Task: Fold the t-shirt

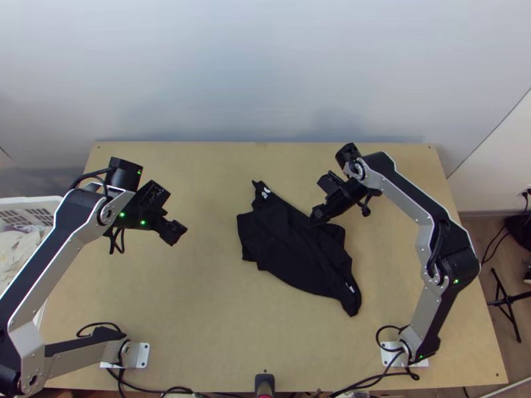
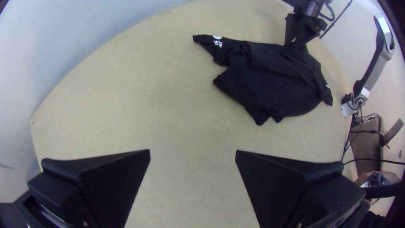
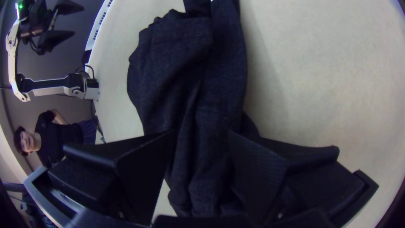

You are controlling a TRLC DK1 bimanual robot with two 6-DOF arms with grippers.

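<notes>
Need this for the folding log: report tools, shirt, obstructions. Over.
Left tool open, away from shirt. Right tool open, over shirt. T-shirt rumpled on table, not neatly folded. In the way: right tool, covering part of it.

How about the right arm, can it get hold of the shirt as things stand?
Most likely yes: the right end effector is open, right at the bunched shirt, and nothing seems to lie in between.

In the top view, the t-shirt (image 1: 292, 249) lies on the table (image 1: 199, 305), a bit right of the middle. The right gripper (image 1: 318, 217) is over the shirt's top part. The left gripper (image 1: 176, 233) is over the table, left of the shirt. A basket (image 1: 30, 201) is at the left edge, beside the table.
</notes>
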